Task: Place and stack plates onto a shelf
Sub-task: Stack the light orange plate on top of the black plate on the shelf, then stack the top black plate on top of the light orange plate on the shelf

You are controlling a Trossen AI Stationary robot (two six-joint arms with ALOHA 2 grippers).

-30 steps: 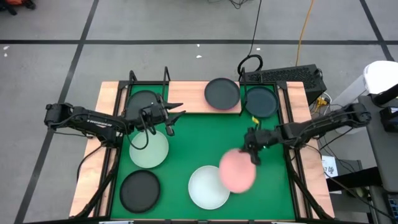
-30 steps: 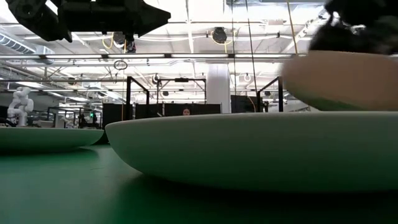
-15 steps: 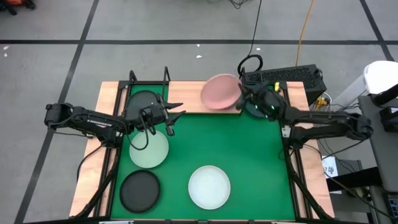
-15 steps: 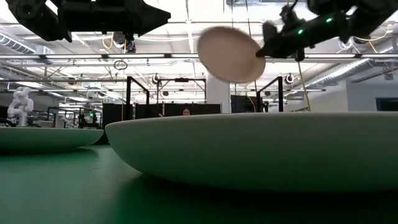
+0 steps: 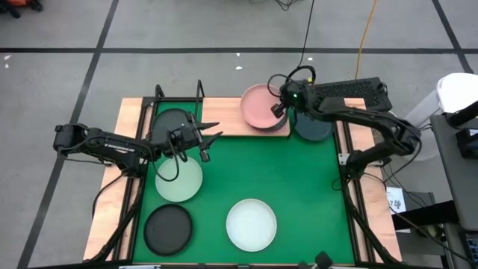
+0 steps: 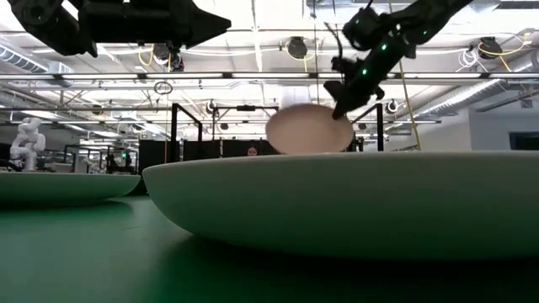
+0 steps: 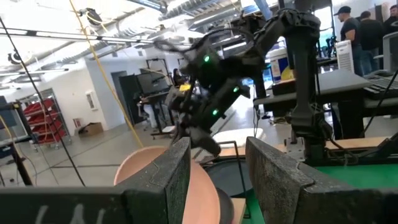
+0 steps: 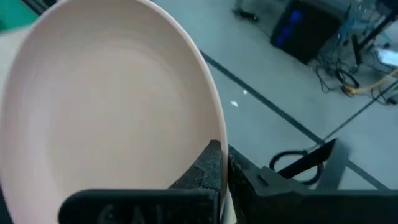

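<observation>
The light pink plate (image 5: 261, 107) is over the right half of the wooden shelf (image 5: 224, 118), covering a black plate whose edge (image 5: 281, 128) shows beneath it. My right gripper (image 5: 282, 107) is shut on the pink plate at its right side. In the low view the pink plate (image 6: 307, 129) tilts, and its lower part is hidden behind the white plate. My left gripper (image 5: 209, 142) is open and hovers at the far edge of the pale green plate (image 5: 179, 179). Another black plate (image 5: 173, 119) lies flat at the green mat's far left corner. My right gripper pinches the pink plate's rim (image 8: 211, 134) between its two fingers (image 8: 210, 163), on the side toward the table's right. The fingers slant down from above and from the right. The plate tilts over the black plate; whether it rests on it, I cannot tell.
On the green mat (image 5: 299, 187) lie a white plate (image 5: 251, 224), a black plate (image 5: 168, 228) and a dark plate (image 5: 314, 125) right of the shelf. Black rods (image 5: 200, 93) stand at the shelf's far left. The mat's middle is bare.
My right gripper has carried the pink plate from above the white plate toward the table's far edge, then lowered it over the black plate on the shelf's right half. The plate hung high and tipped half a second ago and now sits lower. The left arm has kept still.
</observation>
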